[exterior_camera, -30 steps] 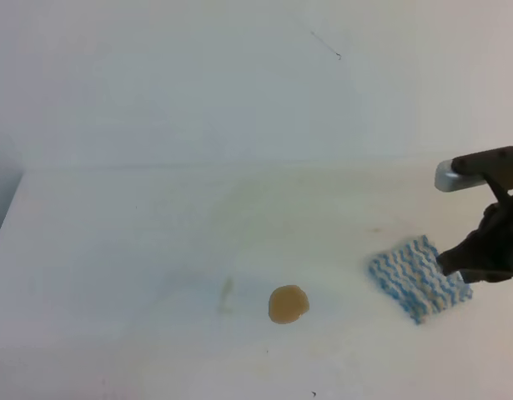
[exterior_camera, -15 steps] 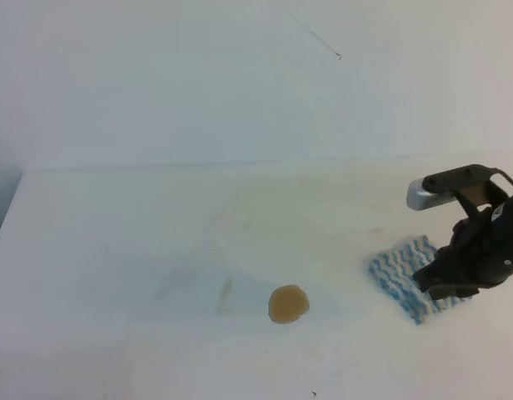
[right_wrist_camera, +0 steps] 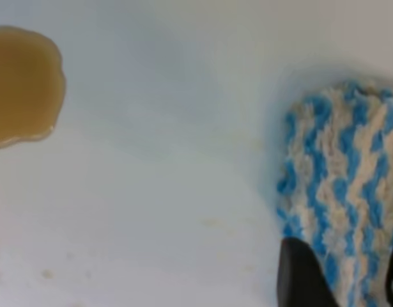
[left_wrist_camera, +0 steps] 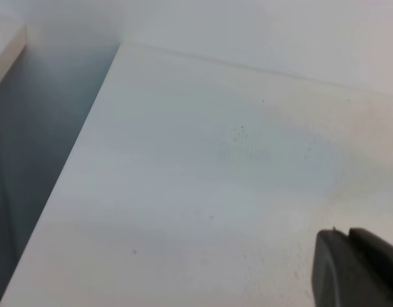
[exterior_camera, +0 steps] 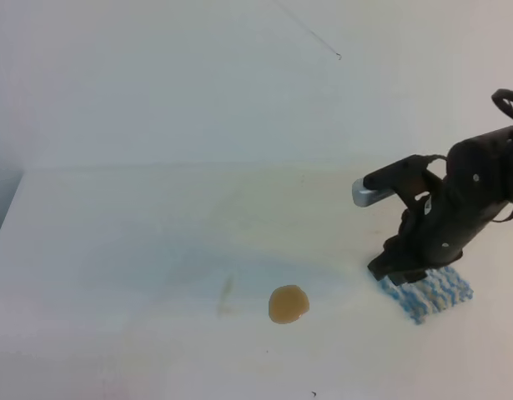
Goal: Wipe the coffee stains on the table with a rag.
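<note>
Right hand [exterior_camera: 398, 271] spread open over rag [exterior_camera: 431, 293]; coffee stain [exterior_camera: 288, 304] well left.

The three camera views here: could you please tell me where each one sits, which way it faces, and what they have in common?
Exterior high: above the front, looking down on the table, the coffee stain, the rag and the right arm over it.
Left wrist: low on the left arm, facing bare tabletop and its left edge; a dark piece of the left gripper shows.
Right wrist: close above the table, facing down; two dark fingertips show.
Shared: exterior and right wrist both show stain and rag.
</note>
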